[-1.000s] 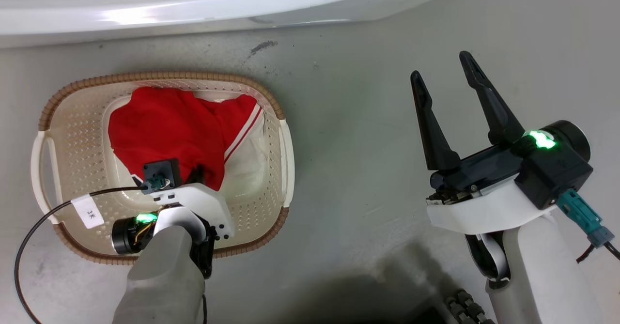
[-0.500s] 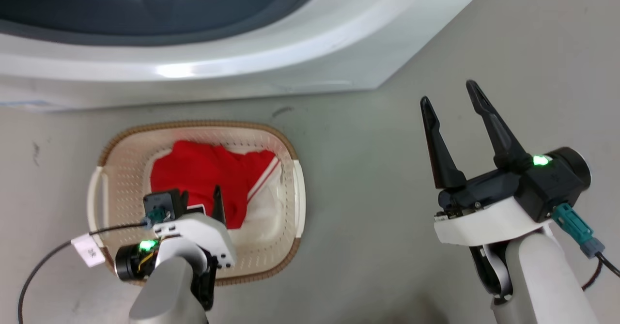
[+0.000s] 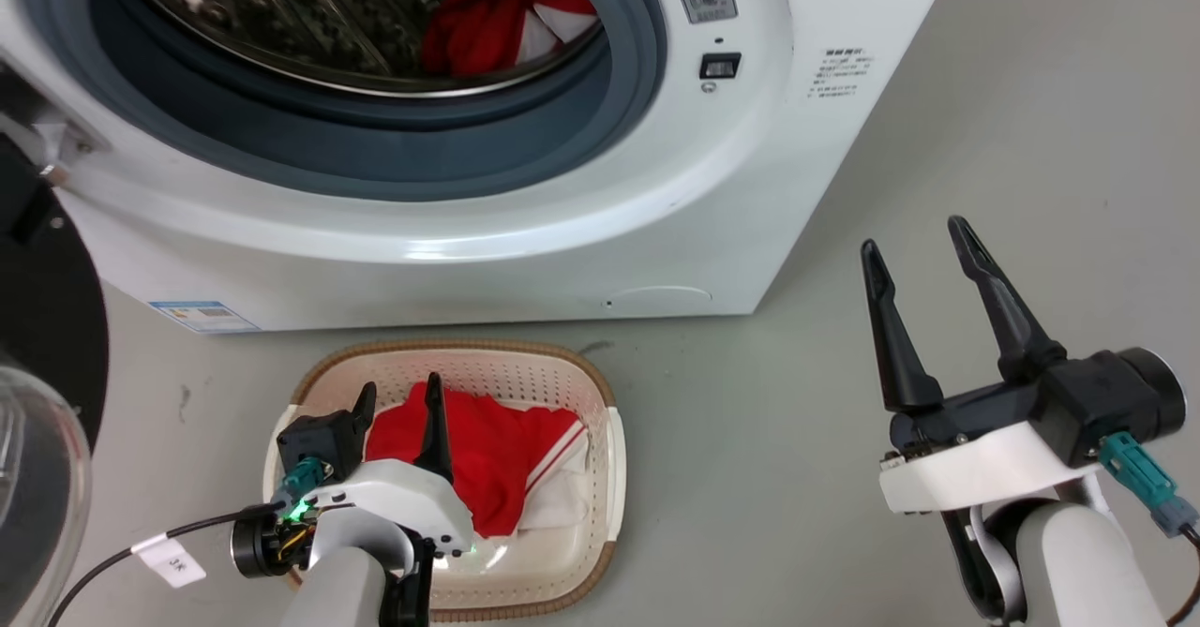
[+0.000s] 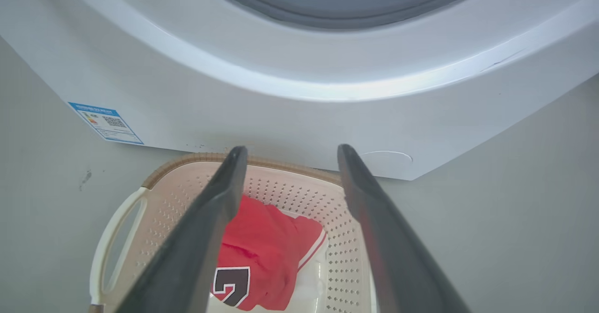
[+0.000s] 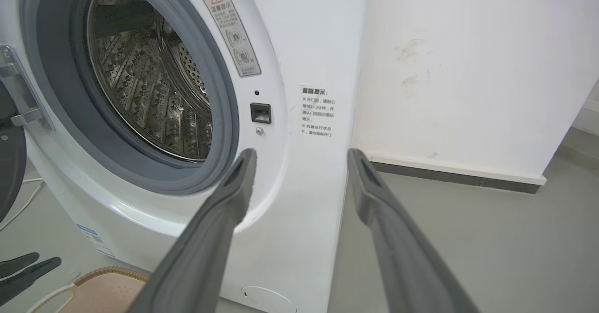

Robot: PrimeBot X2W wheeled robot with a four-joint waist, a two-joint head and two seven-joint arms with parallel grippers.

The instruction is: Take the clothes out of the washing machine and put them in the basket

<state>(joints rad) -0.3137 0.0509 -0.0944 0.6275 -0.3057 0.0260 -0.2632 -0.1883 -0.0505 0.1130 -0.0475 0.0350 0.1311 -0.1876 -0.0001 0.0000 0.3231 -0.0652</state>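
1. Over the basket [image 3: 607,440], near end: left claw [image 3: 399,385], fingers apart, empty.
2. Right claw [image 3: 911,236]: spread, empty, above floor [image 3: 750,440].
3. Basket: red garment [image 3: 497,458] inside; stands just before washing machine [image 3: 562,252].
4. Drum [image 3: 281,18]: more red clothes [image 3: 483,22].

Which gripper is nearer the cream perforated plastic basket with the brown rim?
Left. The left gripper hovers open over the basket and its red garment; the right gripper hangs open to the basket's right, above grey floor.
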